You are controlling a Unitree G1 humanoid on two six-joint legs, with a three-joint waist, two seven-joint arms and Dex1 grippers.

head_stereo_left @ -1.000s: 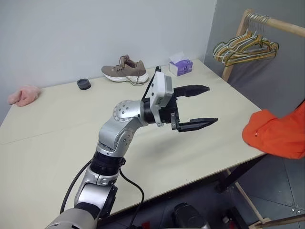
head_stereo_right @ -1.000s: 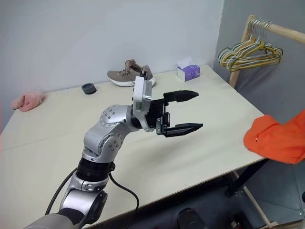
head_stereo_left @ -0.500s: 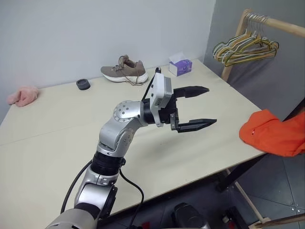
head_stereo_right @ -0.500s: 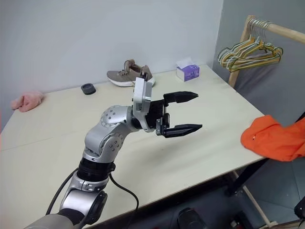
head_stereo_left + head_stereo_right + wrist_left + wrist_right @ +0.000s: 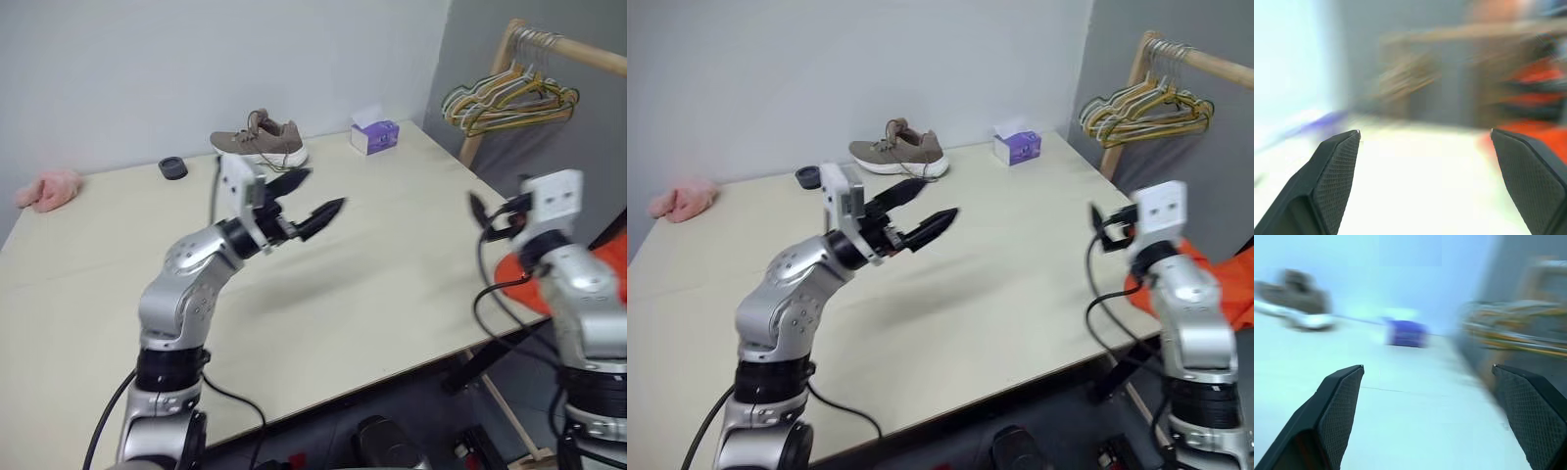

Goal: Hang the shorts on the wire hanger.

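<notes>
Shorts (image 5: 511,279): one orange pair, bunched at the table's (image 5: 392,255) right edge, partly behind the right arm.
Left gripper (image 5: 313,196): fingers spread, empty, above the table.
Right gripper (image 5: 1430,416): fingers spread wide, empty.
Shoes (image 5: 259,141): one.
Tissue boxes (image 5: 374,135): one.
Pink cloths (image 5: 47,188): one.
Hangers (image 5: 509,100): a bunch on the rail, uncountable.

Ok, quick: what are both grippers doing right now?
Left gripper: jaws open, holding nothing.
Right gripper: jaws open, holding nothing.
</notes>
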